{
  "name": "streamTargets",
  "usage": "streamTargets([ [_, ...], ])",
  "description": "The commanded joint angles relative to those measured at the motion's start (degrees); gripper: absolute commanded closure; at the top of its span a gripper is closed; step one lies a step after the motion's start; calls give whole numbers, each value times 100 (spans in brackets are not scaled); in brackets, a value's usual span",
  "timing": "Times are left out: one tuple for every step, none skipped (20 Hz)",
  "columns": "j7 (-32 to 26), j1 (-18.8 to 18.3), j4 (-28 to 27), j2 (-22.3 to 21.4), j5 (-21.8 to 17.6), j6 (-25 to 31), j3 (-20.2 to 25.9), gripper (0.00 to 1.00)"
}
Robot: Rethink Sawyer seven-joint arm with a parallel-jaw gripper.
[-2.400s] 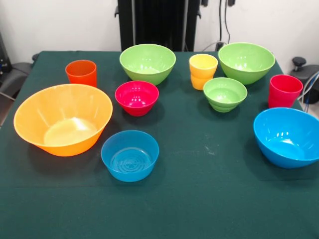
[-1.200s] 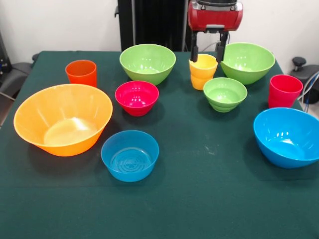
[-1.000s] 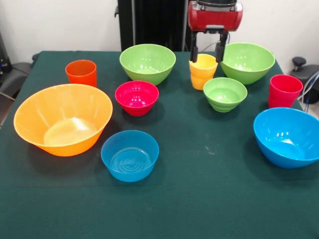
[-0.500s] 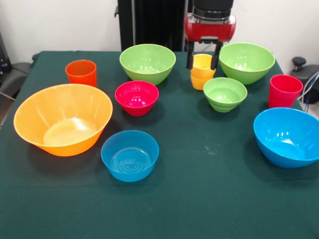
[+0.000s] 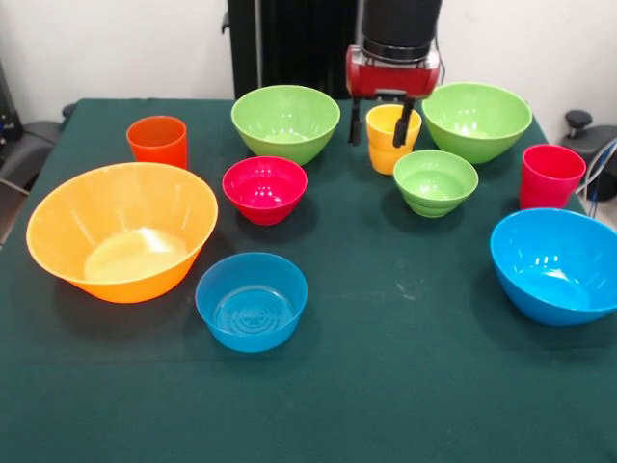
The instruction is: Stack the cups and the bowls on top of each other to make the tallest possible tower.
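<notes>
My gripper (image 5: 378, 143) hangs open at the yellow cup. One finger crosses the cup's mouth and the other finger (image 5: 354, 130) stands just left of it. The cup rests on the green cloth between two big green bowls (image 5: 285, 121) (image 5: 476, 118). In front of them sit a small red bowl (image 5: 264, 188) and a small green bowl (image 5: 435, 181). The orange cup (image 5: 157, 141) stands far left and the red cup (image 5: 550, 176) far right. The wide orange bowl (image 5: 120, 231), the small blue bowl (image 5: 252, 301) and the big blue bowl (image 5: 557, 265) are nearer.
The table (image 5: 405, 386) is covered in dark green cloth. The big blue bowl reaches the picture's right edge. A black chair (image 5: 24, 145) stands off the left side and cables (image 5: 603, 164) hang at the right.
The gripper came into view from above, then dropped and shifted left, from straddling the yellow cup to having one finger over it and one beside it. No cup or bowl moved.
</notes>
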Motion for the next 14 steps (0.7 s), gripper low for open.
streamTargets([
  [979,45,154,317,33,18,249,0],
  [994,46,137,324,23,36,252,0],
  [1021,59,118,375,12,5,252,0],
  [1034,67,103,375,3,26,244,0],
  [1035,80,72,365,-1,82,231,0],
  [1035,88,48,353,-2,134,223,0],
  [1030,101,-10,357,1,187,212,0],
  [1035,108,-37,371,5,206,208,0],
  [1032,108,-90,398,13,225,219,0],
  [1035,113,-124,415,15,234,213,0],
  [1029,120,-177,430,29,288,208,0],
  [1025,123,-211,438,40,324,203,0],
  [1017,116,-237,442,55,360,216,0],
  [1008,106,-267,455,62,369,225,0],
])
